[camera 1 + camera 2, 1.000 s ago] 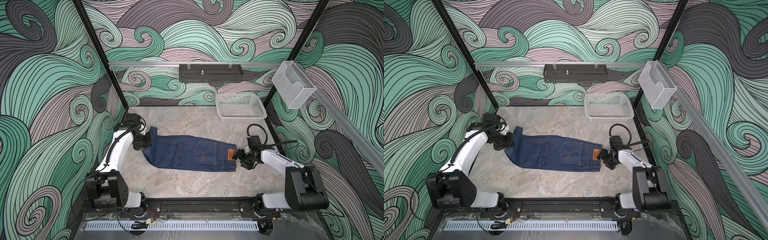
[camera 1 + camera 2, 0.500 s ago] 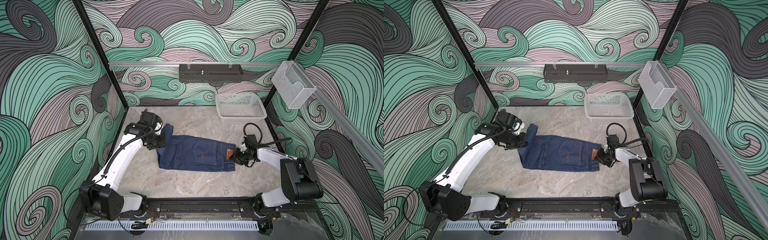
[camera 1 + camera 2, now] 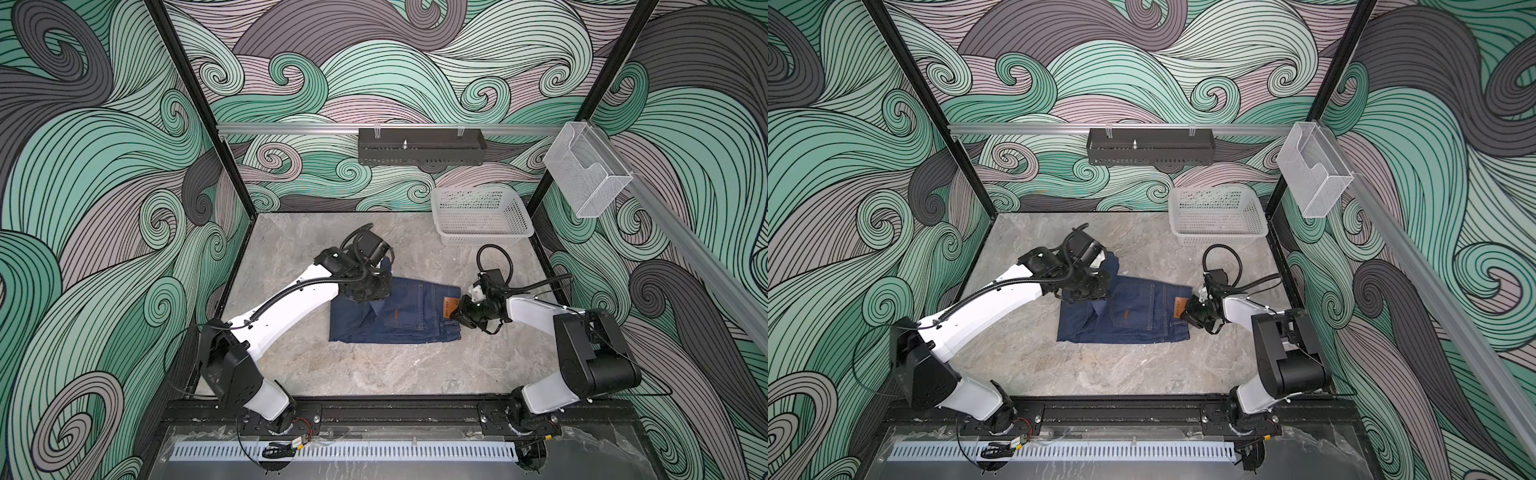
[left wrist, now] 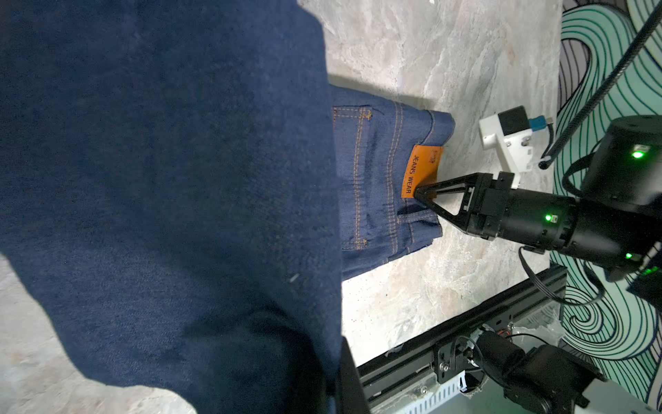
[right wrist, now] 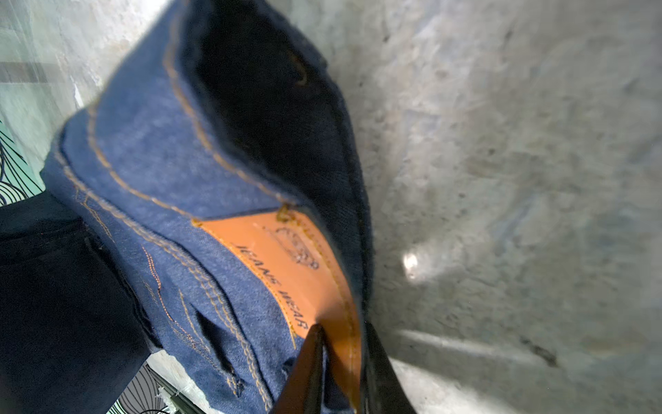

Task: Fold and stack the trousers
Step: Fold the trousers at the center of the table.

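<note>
The trousers [image 3: 407, 322] lie on the grey marbled surface [image 3: 374, 374] between the two pincers. They are folded into a short, thick rectangle, with a back pocket and orange stitching facing up.

The right pincer [image 3: 455, 314] reaches in low at the waistband end and is clenched on the waistband, at one end of the orange tag [image 3: 448, 306]. In the right wrist view its two black fingers [image 5: 310, 358] sit one on each side of the denim band, with the end of the tag between them. The left wrist view shows the same grip from across the garment: the pincer's tips meet at the corner of the tag, which reads "JEANS WEAR".

The left pincer [image 3: 372, 293] hangs over the middle of the trousers, pointing down. Its fingers are hidden under its own wrist in both top views. Dark denim fills most of the left wrist view, draped close to the camera. The pincer is clenched on a layer of trouser leg, raised above the rest of the fold. A flap of denim stands up just beyond this pincer, on its far side.

A white basket [image 3: 486, 239] sits well beyond the right pincer in the back corner, apart from the trousers.
</note>
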You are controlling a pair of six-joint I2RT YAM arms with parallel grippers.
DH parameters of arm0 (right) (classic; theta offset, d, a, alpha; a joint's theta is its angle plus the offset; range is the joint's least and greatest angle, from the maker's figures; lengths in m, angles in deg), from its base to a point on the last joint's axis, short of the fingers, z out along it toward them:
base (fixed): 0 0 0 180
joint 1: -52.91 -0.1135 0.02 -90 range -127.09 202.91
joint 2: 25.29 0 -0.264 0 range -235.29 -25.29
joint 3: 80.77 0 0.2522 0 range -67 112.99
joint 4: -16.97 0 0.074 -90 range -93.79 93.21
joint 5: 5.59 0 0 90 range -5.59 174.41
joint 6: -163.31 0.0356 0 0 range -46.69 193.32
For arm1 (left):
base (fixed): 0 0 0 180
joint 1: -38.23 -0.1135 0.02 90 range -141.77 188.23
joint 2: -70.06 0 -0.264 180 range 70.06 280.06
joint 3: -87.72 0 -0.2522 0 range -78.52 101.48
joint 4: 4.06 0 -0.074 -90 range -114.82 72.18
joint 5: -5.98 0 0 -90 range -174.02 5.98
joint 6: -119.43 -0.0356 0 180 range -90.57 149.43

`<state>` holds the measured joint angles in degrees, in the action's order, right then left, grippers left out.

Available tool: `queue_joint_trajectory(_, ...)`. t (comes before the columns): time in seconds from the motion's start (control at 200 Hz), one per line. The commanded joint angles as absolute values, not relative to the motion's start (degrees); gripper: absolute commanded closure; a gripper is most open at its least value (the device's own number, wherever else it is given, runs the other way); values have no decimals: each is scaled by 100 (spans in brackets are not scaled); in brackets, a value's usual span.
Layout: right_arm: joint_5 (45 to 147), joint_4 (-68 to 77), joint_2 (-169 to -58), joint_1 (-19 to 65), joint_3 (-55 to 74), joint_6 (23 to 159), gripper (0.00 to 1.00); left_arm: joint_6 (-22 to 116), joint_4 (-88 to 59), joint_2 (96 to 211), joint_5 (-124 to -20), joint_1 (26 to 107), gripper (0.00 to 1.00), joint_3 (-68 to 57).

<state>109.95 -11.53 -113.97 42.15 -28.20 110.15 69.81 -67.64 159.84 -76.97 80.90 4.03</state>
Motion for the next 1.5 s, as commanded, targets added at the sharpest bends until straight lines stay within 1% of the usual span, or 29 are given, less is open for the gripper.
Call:
queue_joint_trajectory(0.0,10904,-1374,-11538,4093,-2899,11101,79,7356,-6291,16396,-7911,8380,100,867)
queue_joint_trajectory(0.175,10909,-1340,-11546,4061,-2895,11120,78,7385,-6192,17159,-7797,8785,100,1372)
queue_joint_trajectory(0.405,10909,-1350,-11505,4061,-2894,11120,77,7311,-6124,17707,-7546,9018,100,1499)
queue_joint_trajectory(0.565,10918,-1324,-11502,4060,-2895,11128,77,7306,-5968,17915,-7459,9126,100,1555)
queue_joint_trajectory(0.936,10920,-1332,-11538,4061,-2885,11101,78,7196,-6200,18162,-7655,9357,100,2300)
queue_joint_trajectory(1.151,10933,-1315,-11542,4061,-2882,11111,78,7257,-6256,18643,-7422,9424,100,2458)
queue_joint_trajectory(1.496,10894,-1443,-11415,4061,-2829,11102,75,7276,-6029,18879,-7185,9425,100,2515)
